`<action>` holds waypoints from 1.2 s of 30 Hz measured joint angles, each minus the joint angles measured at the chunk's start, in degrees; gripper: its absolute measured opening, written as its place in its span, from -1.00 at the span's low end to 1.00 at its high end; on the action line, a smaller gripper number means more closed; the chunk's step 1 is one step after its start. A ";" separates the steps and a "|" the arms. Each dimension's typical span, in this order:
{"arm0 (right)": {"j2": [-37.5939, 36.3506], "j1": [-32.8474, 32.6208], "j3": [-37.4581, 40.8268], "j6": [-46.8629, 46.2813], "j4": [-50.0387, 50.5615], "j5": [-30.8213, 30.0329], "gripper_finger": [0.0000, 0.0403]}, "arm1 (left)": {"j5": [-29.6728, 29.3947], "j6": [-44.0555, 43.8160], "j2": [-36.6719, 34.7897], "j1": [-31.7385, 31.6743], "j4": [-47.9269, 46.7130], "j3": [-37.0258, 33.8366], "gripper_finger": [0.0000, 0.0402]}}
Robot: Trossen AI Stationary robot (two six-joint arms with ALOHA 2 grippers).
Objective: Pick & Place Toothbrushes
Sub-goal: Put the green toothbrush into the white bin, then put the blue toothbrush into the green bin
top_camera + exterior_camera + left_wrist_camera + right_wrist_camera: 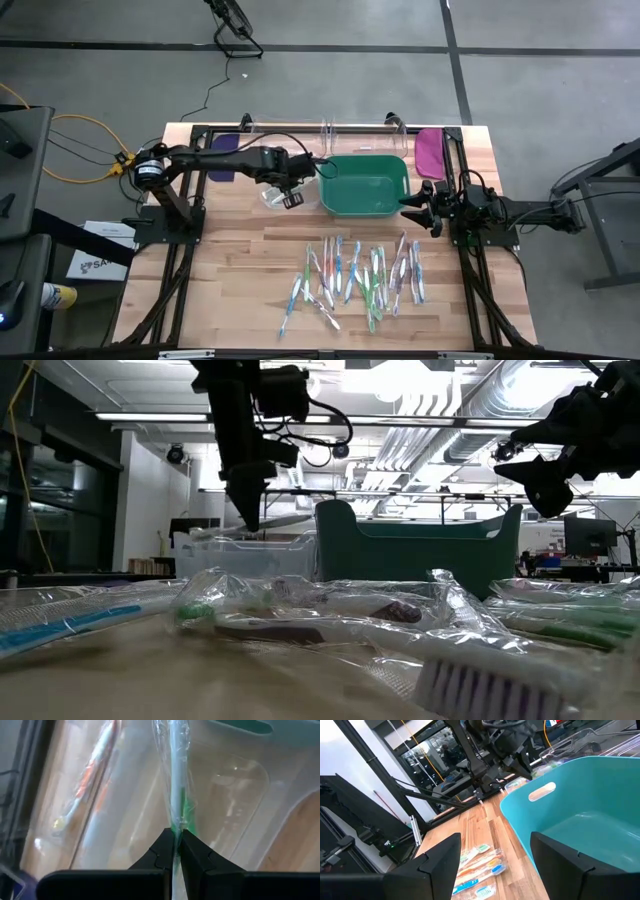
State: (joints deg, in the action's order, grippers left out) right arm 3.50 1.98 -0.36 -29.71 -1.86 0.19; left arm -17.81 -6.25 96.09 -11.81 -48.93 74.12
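Note:
Several wrapped toothbrushes (pixel 355 275) lie in a loose pile on the near half of the wooden table and fill the foreground of the low view (pixel 330 610). My left gripper (pixel 292 195) hangs over a clear plastic bin (pixel 272 193), just left of a teal bin (pixel 365 157), and is shut on one wrapped white-and-green toothbrush (pixel 177 780). Another toothbrush with orange marks (pixel 85 785) lies in the clear bin. My right gripper (pixel 418 200) is open and empty, hovering by the teal bin's right end (pixel 580 795). My left gripper (pixel 176 832) pinches the wrapped toothbrush between its two fingertips, on the green part of the handle (pixel 181 822), clear wrapper included. The fingers point down from above (pixel 250 510). The toothbrush is lifted clear and sticks out nearly level from the fingertips (pixel 290 520) above the clear bin.
A purple paddle-shaped piece (pixel 222 158) and a magenta one (pixel 430 150) lie at the table's far side, beside clear stands. The black frame rails run along both table sides. Bare wood lies between the bins and the pile. Cables and a labelled sheet lie off the left edge.

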 joint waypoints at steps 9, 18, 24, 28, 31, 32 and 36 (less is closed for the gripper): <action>0.00 0.01 0.00 0.00 0.01 0.00 0.16 | 0.71 0.64 0.78 -0.23 0.93 -2.20 -0.90; 0.01 0.01 0.01 0.00 0.01 0.00 0.16 | 0.48 3.02 0.73 -0.23 1.19 -2.46 -0.66; 0.01 0.00 0.00 0.00 0.01 0.02 0.16 | 0.26 5.14 0.72 -0.18 1.01 -2.46 -0.43; 0.01 0.01 0.01 0.00 0.01 0.00 0.16 | 0.87 8.49 0.18 0.39 0.81 -2.46 -0.28; 0.01 0.02 0.02 0.00 0.01 0.00 0.16 | 1.70 11.11 -0.96 1.96 0.66 -2.46 -0.23; 0.01 0.00 0.00 0.00 0.01 0.00 0.16 | 1.82 12.03 -1.34 2.66 0.42 -2.46 -0.23; 0.01 0.00 0.01 0.00 0.01 0.00 0.16 | 3.15 16.93 -2.19 6.13 0.11 -2.46 -0.22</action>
State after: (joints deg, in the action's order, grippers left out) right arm 3.51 1.98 -0.35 -29.71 -1.85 0.19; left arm -14.66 10.68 93.91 -5.68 -48.81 71.66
